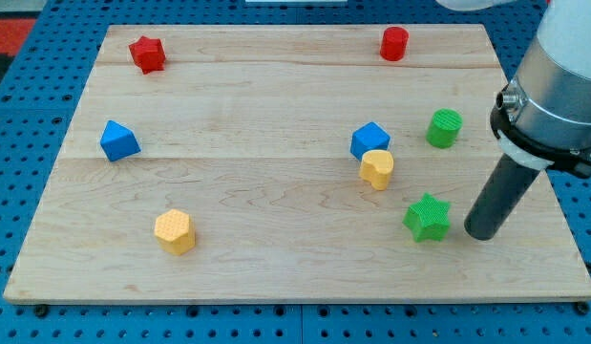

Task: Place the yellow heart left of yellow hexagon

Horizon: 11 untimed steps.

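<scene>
My tip (pixel 484 232) is a plain rod end with no claw to spread or pinch, resting on the wooden tabletop (pixel 276 115) at the view's right, just right of the green star (pixel 428 217). Up and left lies the yellow heart (pixel 377 168), touching the blue block (pixel 369 140) above it (a cube, it seems). The green cylinder (pixel 445 127) sits nearby. The yellow hexagon (pixel 175 231) lies well apart, toward the view's bottom left.
</scene>
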Tool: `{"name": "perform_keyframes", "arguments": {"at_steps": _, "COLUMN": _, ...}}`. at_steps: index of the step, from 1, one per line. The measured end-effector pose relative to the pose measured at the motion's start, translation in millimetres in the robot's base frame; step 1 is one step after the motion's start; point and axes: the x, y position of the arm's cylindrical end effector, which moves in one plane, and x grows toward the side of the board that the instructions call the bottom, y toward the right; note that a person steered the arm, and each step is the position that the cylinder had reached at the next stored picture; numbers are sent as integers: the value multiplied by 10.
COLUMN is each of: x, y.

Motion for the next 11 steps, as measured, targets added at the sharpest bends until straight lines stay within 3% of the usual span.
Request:
{"name": "perform_keyframes", "arguments": {"at_steps": 1, "x": -45, "y": -20}}
{"name": "perform_keyframes", "arguments": {"at_steps": 2, "x": -426, "y": -98}}
{"name": "perform_keyframes", "arguments": {"at_steps": 4, "x": -923, "y": -752}}
{"name": "perform_keyframes", "arguments": {"at_steps": 5, "x": -675, "y": -1724}}
{"name": "perform_keyframes", "arguments": {"at_steps": 6, "x": -541, "y": -1990}}
{"name": "perform_keyframes", "arguments": {"at_steps": 8, "x": -541, "y": -3358}}
{"name": "perform_keyframes", "arguments": {"at_steps": 11, "x": -332, "y": -3943}}
